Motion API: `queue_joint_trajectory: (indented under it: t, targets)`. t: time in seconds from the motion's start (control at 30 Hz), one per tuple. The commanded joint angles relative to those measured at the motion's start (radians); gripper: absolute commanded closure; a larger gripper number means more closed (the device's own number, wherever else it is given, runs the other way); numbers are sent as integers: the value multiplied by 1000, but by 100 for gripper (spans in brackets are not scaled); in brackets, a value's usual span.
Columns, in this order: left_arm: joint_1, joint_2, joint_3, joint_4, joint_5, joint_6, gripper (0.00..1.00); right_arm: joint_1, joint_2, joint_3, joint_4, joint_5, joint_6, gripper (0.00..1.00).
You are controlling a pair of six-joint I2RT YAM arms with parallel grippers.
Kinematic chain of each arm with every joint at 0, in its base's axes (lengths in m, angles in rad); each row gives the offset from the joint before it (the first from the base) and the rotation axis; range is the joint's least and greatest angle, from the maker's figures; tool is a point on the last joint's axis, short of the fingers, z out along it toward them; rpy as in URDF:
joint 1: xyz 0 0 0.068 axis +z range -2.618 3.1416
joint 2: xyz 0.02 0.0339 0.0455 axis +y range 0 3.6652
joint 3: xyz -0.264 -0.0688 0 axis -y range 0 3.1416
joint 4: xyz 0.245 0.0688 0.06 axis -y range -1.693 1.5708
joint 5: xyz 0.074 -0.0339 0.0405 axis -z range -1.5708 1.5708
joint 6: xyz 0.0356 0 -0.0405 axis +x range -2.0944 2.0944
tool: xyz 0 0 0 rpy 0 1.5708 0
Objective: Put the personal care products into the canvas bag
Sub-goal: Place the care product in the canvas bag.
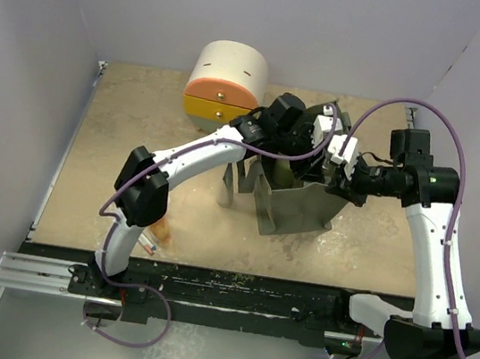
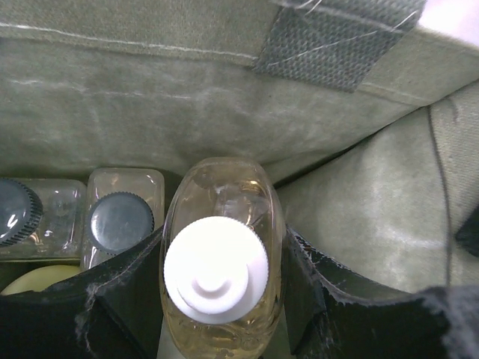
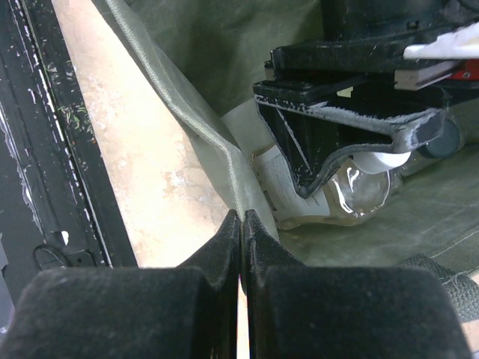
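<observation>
The tabletop (image 1: pixel 117 152) carries everything, and its near edge runs along the black rail where the arms are bolted. The canvas bag (image 1: pixel 299 208) stands open near the middle of the tabletop, slightly toward the far edge. Both arms cover most of its mouth in the top view, and its strap handles hang at its left side, hard to separate from one another. The round drawer unit (image 1: pixel 225 83) sits at the far edge, left of the bag; its lower front is cut off by the left arm.

The left gripper (image 2: pixel 221 321) is down inside the bag, its jaws clamped on the sides of a white-capped bottle (image 2: pixel 217 224) of pale yellowish liquid. The bottle is tilted well over, and its cap, shoulders and labelled body show; whether its base touches the bag floor cannot be told. The right gripper (image 3: pixel 241 224) has its jaws together, pinching the bag's near right rim.

Two clear square bottles (image 2: pixel 120 217) with black caps stand side by side on the bag floor against the fabric wall; the left one is cut off by the frame. A pale rounded shape below them is too hidden to name.

Outside the bag, a slim grey bottle (image 1: pixel 228 189) stands just left of it. An orange bottle (image 1: pixel 162 233) lies toward the near left corner, half hidden behind the left arm.
</observation>
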Motion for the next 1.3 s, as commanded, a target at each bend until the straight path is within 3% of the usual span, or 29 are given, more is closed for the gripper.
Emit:
queue_joint_trajectory:
  t: [0.0, 0.67, 1.27]
  targets:
    - [-21, -21, 38, 120, 57, 19, 100, 0, -35, 1, -2, -63, 14, 100]
    - [-60, 80, -7, 157, -51, 120, 100, 0, -25, 6, -18, -59, 4, 100]
    - [-93, 92, -72, 154, -108, 186, 81, 0, -16, 22, -22, -42, 3, 100]
